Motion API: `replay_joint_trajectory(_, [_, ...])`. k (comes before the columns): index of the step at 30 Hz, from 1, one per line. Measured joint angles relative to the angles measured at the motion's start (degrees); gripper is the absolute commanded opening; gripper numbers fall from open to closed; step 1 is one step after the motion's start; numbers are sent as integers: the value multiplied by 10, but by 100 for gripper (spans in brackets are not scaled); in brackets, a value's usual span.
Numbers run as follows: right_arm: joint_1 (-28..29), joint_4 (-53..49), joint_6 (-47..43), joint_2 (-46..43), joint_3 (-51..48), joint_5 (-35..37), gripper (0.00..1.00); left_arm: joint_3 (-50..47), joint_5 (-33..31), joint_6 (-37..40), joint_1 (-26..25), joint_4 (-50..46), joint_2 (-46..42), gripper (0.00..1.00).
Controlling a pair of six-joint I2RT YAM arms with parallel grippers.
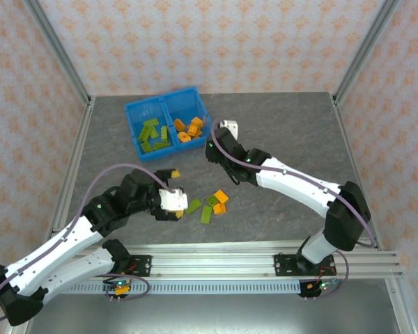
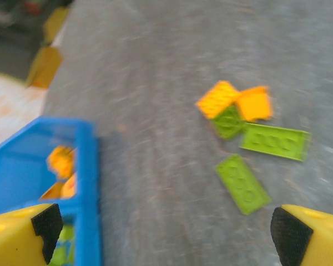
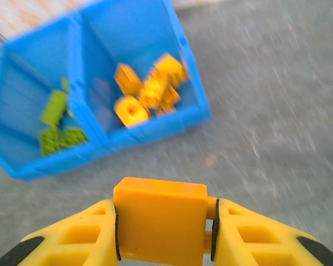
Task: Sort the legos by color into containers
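Observation:
The blue bin (image 1: 160, 101) stands at the table's far middle, its left compartment holding green legos (image 1: 153, 136) and its right one orange legos (image 1: 188, 129). My right gripper (image 3: 164, 230) is shut on an orange brick (image 3: 158, 210), just in front of the bin's right compartment (image 3: 186, 66). In the top view the right gripper (image 1: 211, 152) hovers beside the bin's near right corner. A loose cluster of green and orange legos (image 1: 213, 204) lies mid-table. My left gripper (image 1: 175, 193) is open just left of that cluster, with a green plate (image 2: 243, 183) close to its right finger (image 2: 299, 230).
Metal frame posts (image 1: 59, 52) and patterned walls enclose the table. A rail (image 1: 216, 261) with both arm bases runs along the near edge. Bare grey tabletop (image 1: 292, 132) lies to the right of the bin.

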Motion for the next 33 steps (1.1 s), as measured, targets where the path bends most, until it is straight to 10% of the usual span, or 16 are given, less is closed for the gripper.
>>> replay_joint_trajectory(10, [-29, 56, -104, 298, 315, 2, 37, 26, -221, -119, 62, 65, -18, 100])
replay_joint_trajectory(21, [-77, -42, -173, 659, 775, -11, 41, 16, -271, -129, 71, 79, -13, 100])
replay_joint_trajectory(33, [-93, -62, -175, 688, 783, -63, 61, 16, -255, -130, 82, 79, 8, 100])
